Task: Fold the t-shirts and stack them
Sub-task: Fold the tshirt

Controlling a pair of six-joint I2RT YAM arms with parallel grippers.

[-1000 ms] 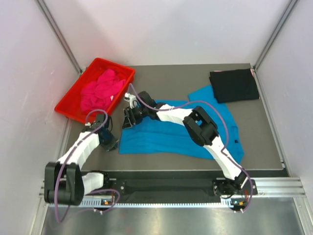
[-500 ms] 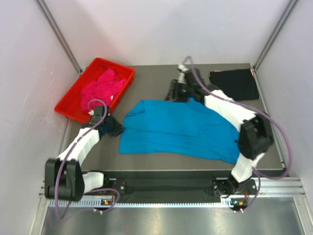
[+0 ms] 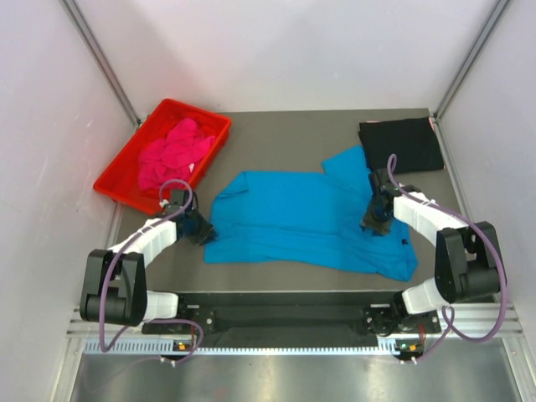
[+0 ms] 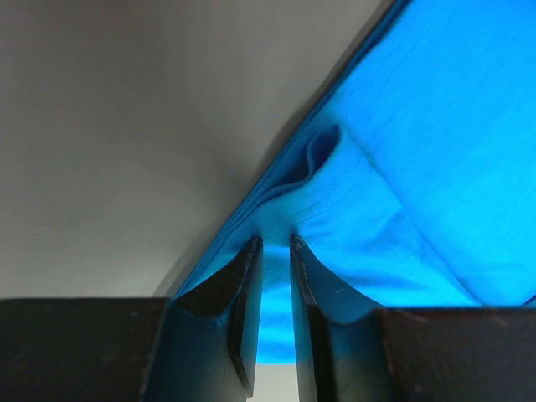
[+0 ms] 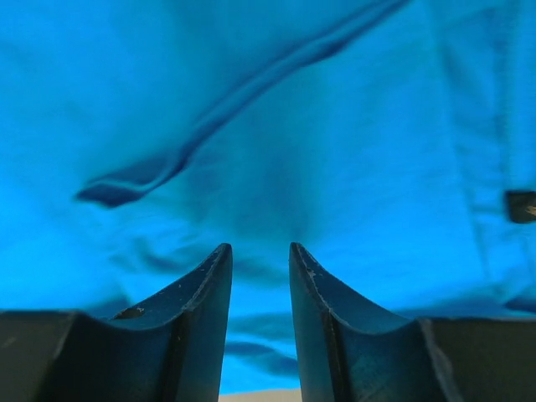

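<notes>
turquoise t-shirt [image 3: 293, 222] flat, long axis left-right, hem leftward, left gripper [image 4: 275, 247], right gripper [image 5: 260, 251] slightly parted, grasp unclear

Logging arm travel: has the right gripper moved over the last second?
Yes. The right gripper swung rightward, from beside the red tray to near the black t-shirt.

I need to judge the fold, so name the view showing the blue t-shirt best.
Top external: the whole blue t-shirt is in view, partly folded. Left wrist shows only its rumpled edge; right wrist only a close patch.
</notes>
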